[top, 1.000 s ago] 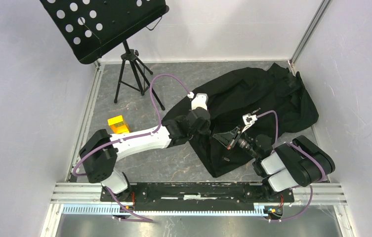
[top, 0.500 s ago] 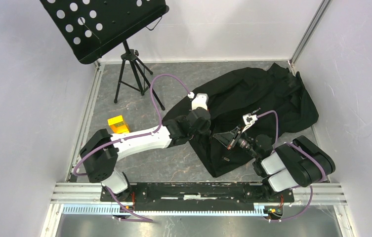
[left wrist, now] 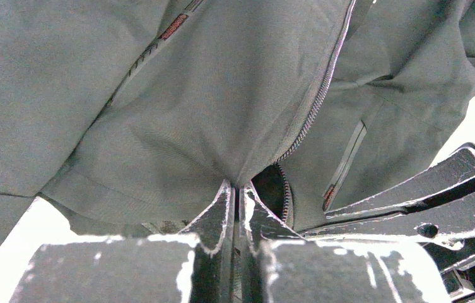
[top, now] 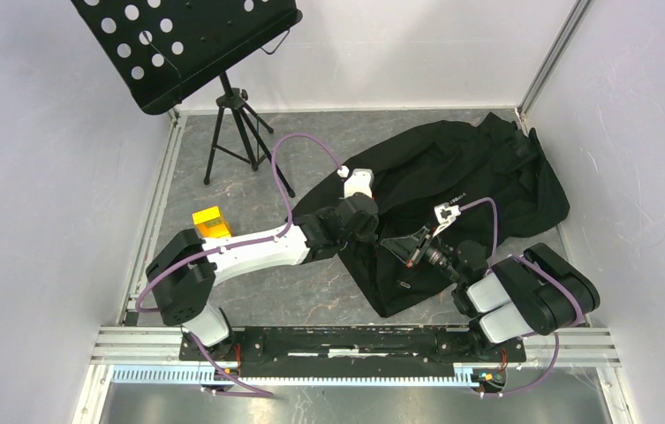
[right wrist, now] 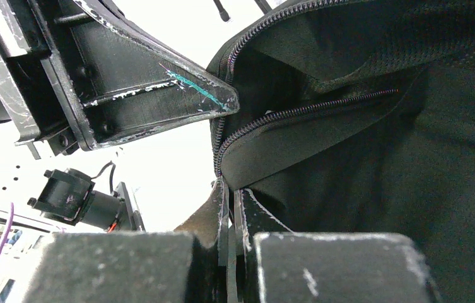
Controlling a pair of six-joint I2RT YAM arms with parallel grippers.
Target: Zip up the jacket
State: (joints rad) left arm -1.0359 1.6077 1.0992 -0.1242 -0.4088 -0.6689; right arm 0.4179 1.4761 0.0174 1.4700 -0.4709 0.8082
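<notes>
- The left gripper (left wrist: 238, 189) has its two fingers pressed together, clamped on a fold of the jacket (left wrist: 222, 95). This is at the lower centre of the left wrist view, where the fabric rises in a peak straight out of the tips.
- The right gripper (right wrist: 228, 189) also has its fingers together, at the lower centre of the right wrist view. They nip the jacket's front edge where the zipper teeth (right wrist: 304, 110) run down to the tips.
- The two grippers sit close together. One left-gripper finger, marked with a teal streak, fills the upper left of the right wrist view, just beside the same fabric edge.
- In the right wrist view the two rows of zipper teeth lie apart, not joined.
- A pocket zip (left wrist: 348, 158) with a red end lies right of centre in the left wrist view.
- In the top view the jacket (top: 452, 168) spreads from the centre to the upper right of the frame, its front edge held up off the grey table (top: 311, 283). Both grippers meet over its lower left part.
- A music stand (top: 178, 44) occupies the upper left, and a yellow block (top: 209, 221) sits left of centre. Both are apart from the jacket.
</notes>
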